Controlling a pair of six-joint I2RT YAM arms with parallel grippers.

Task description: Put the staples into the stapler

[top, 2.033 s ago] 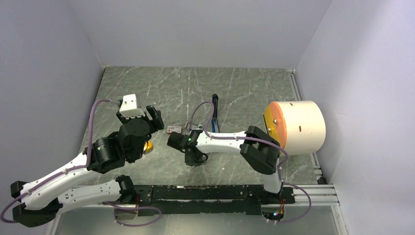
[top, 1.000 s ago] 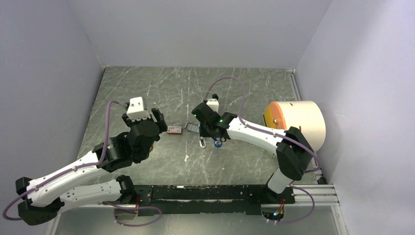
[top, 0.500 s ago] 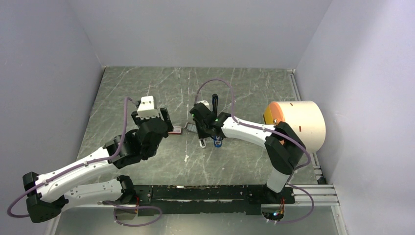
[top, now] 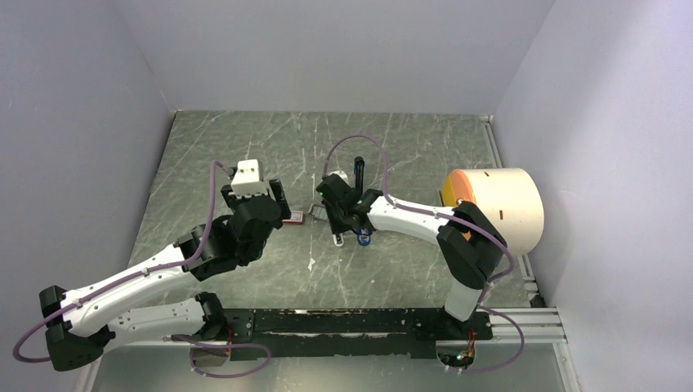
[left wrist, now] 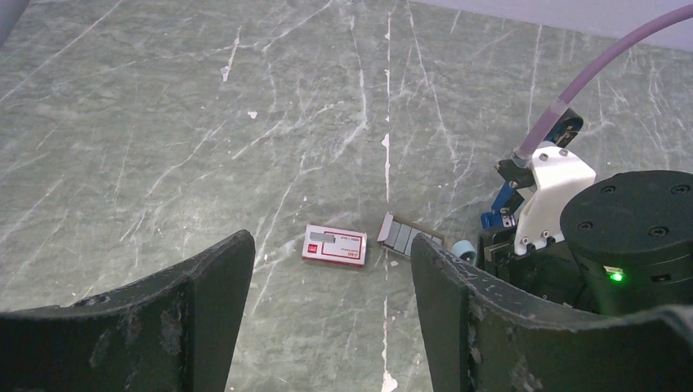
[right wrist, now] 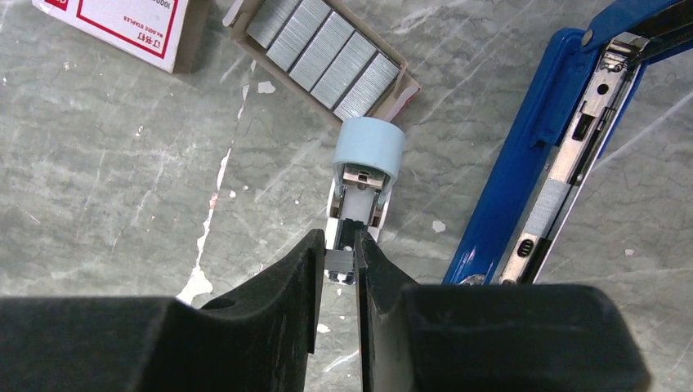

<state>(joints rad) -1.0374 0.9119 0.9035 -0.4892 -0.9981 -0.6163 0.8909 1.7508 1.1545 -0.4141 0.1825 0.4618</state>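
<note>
My right gripper (right wrist: pixel 354 245) is shut on a short grey strip of staples (right wrist: pixel 339 260) and holds it just above the table. The blue stapler (right wrist: pixel 556 155) lies open to its right, its metal rail showing. In the top view the right gripper (top: pixel 337 235) is beside the stapler (top: pixel 363 235). A grey tray of staples (right wrist: pixel 327 55) lies just ahead, and the red-and-white box (left wrist: pixel 334 245) lies left of it. My left gripper (left wrist: pixel 328 255) is open and empty and hovers near the box (top: pixel 294 217).
A small white piece with a light-blue round cap (right wrist: pixel 368 155) lies under my right fingertips, between the tray and the stapler. A large cream cylinder with an orange face (top: pixel 494 211) stands at the right edge. Grey walls close the table on three sides.
My right arm has swung from the near middle out to the tray and stapler and has now settled there. My left arm has shifted only slightly to the right.
</note>
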